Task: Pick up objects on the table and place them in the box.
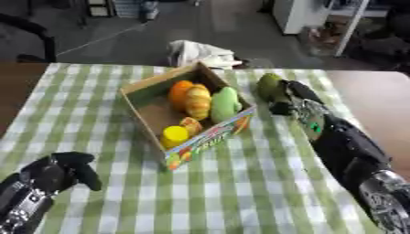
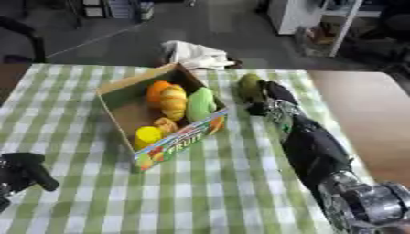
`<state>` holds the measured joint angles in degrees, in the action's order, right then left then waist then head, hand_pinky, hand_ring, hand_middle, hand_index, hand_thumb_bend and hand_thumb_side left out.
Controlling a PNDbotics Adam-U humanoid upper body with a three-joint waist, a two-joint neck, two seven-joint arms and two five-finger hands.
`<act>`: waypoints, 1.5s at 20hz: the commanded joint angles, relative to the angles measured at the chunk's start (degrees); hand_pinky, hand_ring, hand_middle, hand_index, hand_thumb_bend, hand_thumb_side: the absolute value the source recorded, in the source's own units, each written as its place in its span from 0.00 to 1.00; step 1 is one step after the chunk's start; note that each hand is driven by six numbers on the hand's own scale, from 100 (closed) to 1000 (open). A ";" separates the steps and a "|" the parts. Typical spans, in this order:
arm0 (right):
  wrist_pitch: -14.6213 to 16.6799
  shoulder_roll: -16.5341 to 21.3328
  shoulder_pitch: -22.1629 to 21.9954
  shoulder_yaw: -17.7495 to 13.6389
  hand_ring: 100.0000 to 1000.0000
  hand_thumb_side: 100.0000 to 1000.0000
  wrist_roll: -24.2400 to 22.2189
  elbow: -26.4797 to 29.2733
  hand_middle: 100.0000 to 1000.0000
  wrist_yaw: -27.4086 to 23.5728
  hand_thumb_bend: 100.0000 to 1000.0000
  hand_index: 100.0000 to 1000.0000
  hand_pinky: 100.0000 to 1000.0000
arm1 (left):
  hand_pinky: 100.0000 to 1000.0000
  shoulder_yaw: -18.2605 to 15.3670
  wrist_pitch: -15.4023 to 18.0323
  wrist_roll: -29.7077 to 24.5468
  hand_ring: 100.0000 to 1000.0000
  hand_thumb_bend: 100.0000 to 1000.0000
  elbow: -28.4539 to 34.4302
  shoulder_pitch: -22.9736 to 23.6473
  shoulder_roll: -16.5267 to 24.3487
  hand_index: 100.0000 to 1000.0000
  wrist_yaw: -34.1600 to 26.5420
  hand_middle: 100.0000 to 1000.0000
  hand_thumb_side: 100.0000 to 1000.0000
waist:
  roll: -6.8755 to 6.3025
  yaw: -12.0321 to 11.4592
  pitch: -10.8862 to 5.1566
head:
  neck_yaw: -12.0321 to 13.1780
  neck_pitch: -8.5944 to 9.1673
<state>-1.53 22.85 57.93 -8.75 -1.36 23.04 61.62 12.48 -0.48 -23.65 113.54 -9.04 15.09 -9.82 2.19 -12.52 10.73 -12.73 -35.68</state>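
1. Left eye view: right hand (image 1: 290,93) reaches in from the right over the green check tablecloth (image 1: 240,192), fingers curled round a green fruit (image 1: 269,86) just beside the box (image 1: 210,137); the fruit is near the box's right wall, outside it; whether it sits on the cloth or is lifted I cannot tell.
2. Same view: the box already holds an orange fruit (image 1: 180,93), a croissant-shaped item (image 1: 198,101), a pale green piece (image 1: 225,104), a yellow piece (image 1: 175,135) and a small orange-brown bit I cannot identify.
3. Step, as I judge: grasp of the last loose object; next move calls for a lift over the right wall, then release in the free space at the box's far-left side.
4. Right eye view: left hand (image 2: 24,167) idles at the lower left, dark fingers curled, holding nothing.
5. Same view: right arm cut off at the lower right; thumb of the right hand in view on the near side of the fruit; white cloth (image 2: 192,55) past the table's far edge, unclear what it is.
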 commanded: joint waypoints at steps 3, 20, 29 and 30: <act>0.25 0.64 0.64 -0.30 0.84 0.40 -3.27 0.79 0.84 1.86 0.00 0.95 0.88 | 0.64 -0.25 0.09 -0.05 0.53 0.00 1.05 -0.64 0.76 0.76 -0.12 0.51 0.74 | -0.25 -0.03 -0.76 | 0.03 0.74; 10.75 -2.07 6.25 1.93 0.42 0.36 9.49 22.11 0.15 -7.48 0.00 0.35 0.67 | 0.64 -0.80 0.07 0.57 0.53 0.00 1.05 -0.11 0.70 0.76 -0.01 0.51 0.73 | -0.54 1.05 -1.37 | 0.88 0.05; 18.00 -9.06 2.80 10.50 0.44 0.24 8.77 27.97 0.20 -12.17 0.00 0.42 0.69 | 0.64 -0.52 0.26 0.24 0.53 0.00 1.05 -0.32 0.50 0.76 -0.32 0.51 0.73 | -1.05 0.76 -1.25 | 0.14 -0.07; 18.85 -9.81 2.77 10.79 0.45 0.23 7.93 27.64 0.21 -11.69 0.00 0.42 0.69 | 0.64 -0.47 0.26 0.19 0.53 0.00 1.05 -0.35 0.46 0.76 -0.35 0.51 0.73 | -1.09 0.73 -1.23 | 0.04 -0.09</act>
<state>16.24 13.12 59.46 1.49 7.19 49.48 50.20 12.15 -0.37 -23.29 113.54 -8.86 15.09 -10.02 1.39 -11.73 10.51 -12.43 -35.74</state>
